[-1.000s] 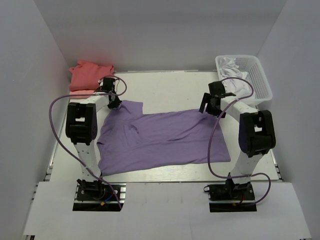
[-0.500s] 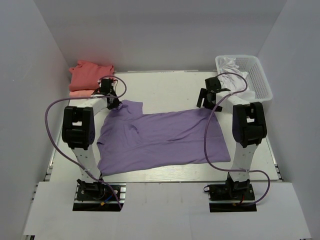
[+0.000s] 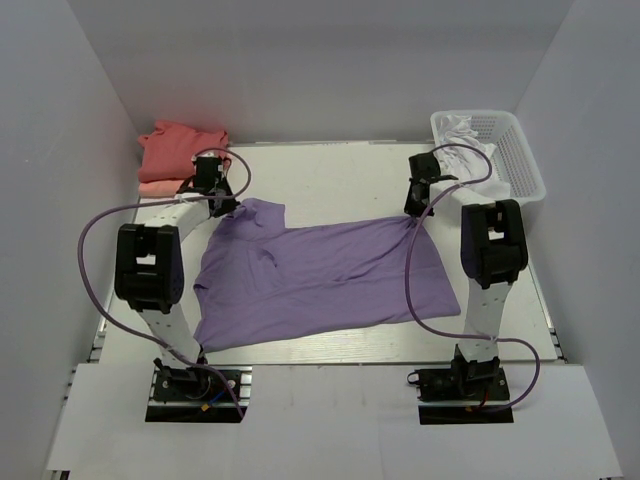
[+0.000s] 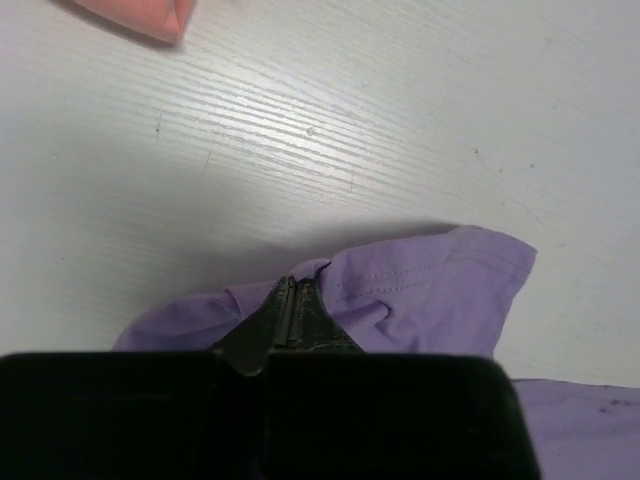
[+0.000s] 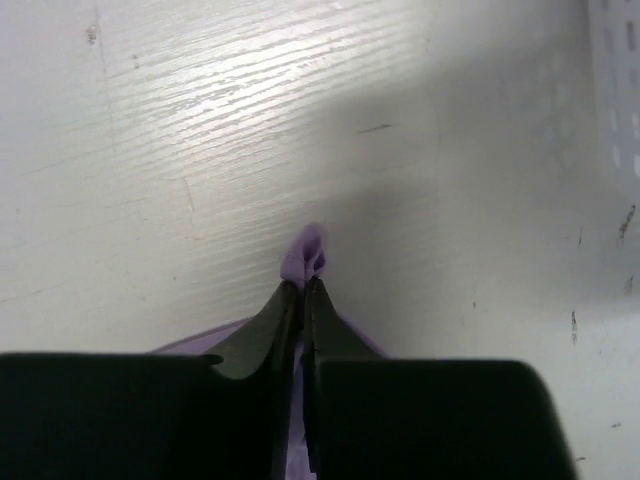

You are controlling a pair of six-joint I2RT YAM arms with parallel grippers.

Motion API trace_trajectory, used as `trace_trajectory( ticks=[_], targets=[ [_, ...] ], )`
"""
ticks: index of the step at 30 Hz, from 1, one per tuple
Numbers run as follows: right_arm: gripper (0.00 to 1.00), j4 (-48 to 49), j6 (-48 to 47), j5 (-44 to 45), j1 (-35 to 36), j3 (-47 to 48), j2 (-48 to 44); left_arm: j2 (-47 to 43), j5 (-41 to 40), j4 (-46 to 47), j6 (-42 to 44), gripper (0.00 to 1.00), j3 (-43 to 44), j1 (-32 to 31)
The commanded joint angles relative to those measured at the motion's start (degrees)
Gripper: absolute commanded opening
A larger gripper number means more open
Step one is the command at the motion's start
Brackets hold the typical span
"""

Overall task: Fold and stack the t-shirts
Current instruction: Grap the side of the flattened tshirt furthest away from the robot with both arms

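left claw (image 4: pixel 294 292) clenched on lavender t-shirt (image 3: pixel 330 275) sleeve | right claw (image 5: pixel 302 287) pinching its upper-right corner | shirt spread mid-bench (image 3: pixel 330 180)

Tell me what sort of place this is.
Probably a robot test cell for laundry folding: plain white walls box in a table, a left arm and right arm are bolted to its near edge, and a lavender t-shirt lies spread, with a white basket and folded coral shirt at far corners.

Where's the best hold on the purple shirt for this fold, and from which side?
Its two far corners, from above at the back edge: the purple shirt lies flat, spread sideways, and the left gripper and right gripper pinch there.
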Motion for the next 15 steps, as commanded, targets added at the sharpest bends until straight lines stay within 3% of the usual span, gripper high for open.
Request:
trace_trajectory(
  ticks=[1, 10, 15],
  targets=[
    [0.0, 1.6, -0.1, -1.4, 0.1, 0.6, 0.8, -5.4, 1.3, 0.0, 1.4, 0.0, -1.1, -0.3],
    [0.0, 8.2, -4.7, -2.3, 0.4, -5.9, -8.8, -20.8, 2.2, -1.4, -2.2, 0.0, -13.2, -0.3],
    [0.0, 13.6, -5.8, -3.4, 0.5, -16.7, -18.1, -30.6, 2.9, -1.9, -6.0, 0.0, -20.2, -0.3]
  ],
)
